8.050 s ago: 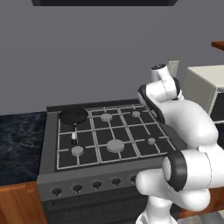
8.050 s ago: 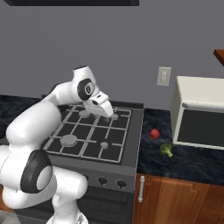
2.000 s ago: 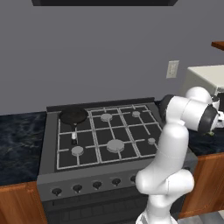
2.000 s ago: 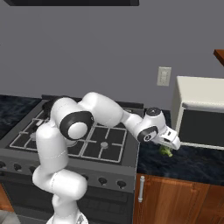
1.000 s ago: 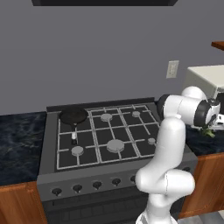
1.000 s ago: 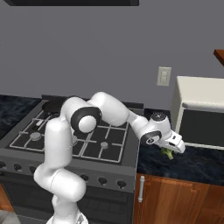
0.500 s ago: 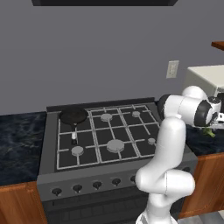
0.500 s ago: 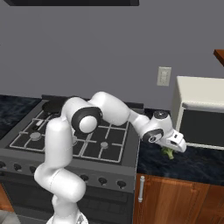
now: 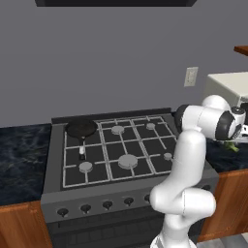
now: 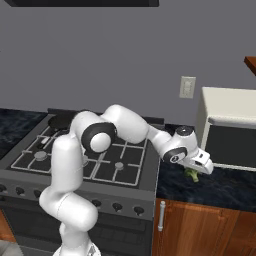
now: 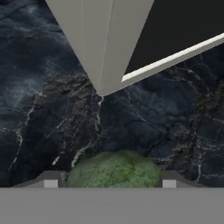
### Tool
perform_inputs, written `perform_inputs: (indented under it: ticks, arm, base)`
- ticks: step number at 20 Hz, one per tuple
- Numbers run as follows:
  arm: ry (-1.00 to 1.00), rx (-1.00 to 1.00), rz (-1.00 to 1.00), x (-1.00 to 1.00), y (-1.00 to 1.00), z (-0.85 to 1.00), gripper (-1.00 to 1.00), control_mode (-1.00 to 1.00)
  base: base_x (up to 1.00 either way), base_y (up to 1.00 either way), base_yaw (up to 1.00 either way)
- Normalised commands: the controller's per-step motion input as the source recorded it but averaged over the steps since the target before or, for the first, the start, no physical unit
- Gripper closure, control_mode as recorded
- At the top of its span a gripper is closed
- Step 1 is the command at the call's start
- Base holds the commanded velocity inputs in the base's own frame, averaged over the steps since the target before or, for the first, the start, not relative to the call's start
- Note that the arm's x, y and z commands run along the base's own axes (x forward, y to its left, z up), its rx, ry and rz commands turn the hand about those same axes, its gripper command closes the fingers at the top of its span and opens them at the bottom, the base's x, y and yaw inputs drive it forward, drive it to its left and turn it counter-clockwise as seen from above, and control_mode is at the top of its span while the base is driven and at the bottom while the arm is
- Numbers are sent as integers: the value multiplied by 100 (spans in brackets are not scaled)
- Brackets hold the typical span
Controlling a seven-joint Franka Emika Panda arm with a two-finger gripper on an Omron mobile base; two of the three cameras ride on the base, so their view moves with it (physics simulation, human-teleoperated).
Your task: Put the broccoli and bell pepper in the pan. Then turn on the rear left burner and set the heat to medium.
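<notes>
Broccoli (image 11: 113, 168) between fingertips (image 11: 51, 179), near microwave corner (image 11: 101, 89)

My arm's stretched far out to the right, elbow bent over, wrist angled down w/ the gripper (image 10: 198, 170) low, just above the surface. In hand view both fingertips (image 11: 51, 180) sit either side of the broccoli (image 11: 114, 169), right up against it, jaws partway in. Can't say from here if they're actually pinching it or just bracketing it.
</notes>
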Motion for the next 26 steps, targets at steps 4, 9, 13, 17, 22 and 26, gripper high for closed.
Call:
perform_inputs:
  ticks: [4,9,13,17,22,26]
  arm:
    - [-7,1,0,-33,1,43,100,-100]
    - [-9,-1,0,-21,63,77,100,-100]
    - [-12,-1,0,-3,99,73,100,-100]
    - [-10,-1,0,0,100,69,100,-100]
    - [-8,-4,0,7,100,62,100,-100]
    - [-3,-2,0,23,100,33,100,-100]
  base:
    - [0,0,0]
    - [0,0,0]
    - [0,0,0]
    - [0,0,0]
    - [0,0,0]
    - [0,0,0]
